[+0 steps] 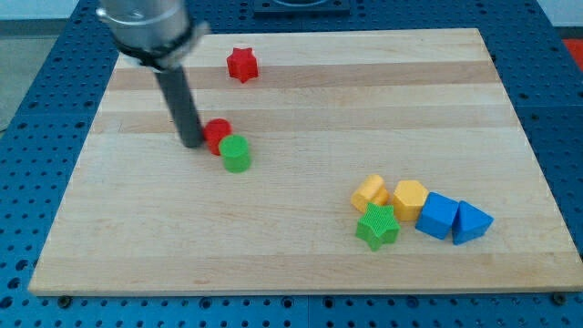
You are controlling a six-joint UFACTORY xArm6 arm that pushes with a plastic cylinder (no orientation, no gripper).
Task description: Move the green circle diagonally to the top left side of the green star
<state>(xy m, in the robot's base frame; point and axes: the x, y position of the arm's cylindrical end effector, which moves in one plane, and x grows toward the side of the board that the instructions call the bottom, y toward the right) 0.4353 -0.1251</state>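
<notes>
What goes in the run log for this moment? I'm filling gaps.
my tip: touching red circle, its left | green circle: against red circle | green star: far right, below yellow blocks

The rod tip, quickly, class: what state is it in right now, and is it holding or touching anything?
My tip: no jaws, so holding nothing; it sits against the red circle from the view's left, which touches the green circle.

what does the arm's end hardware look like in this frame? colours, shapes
A wide silver-grey cylinder with a black collar under it, blurred by motion. Below hangs a straight dark grey rod, narrower than the housing, ending at my tip. No cables, markings or jaws can be made out.
</notes>
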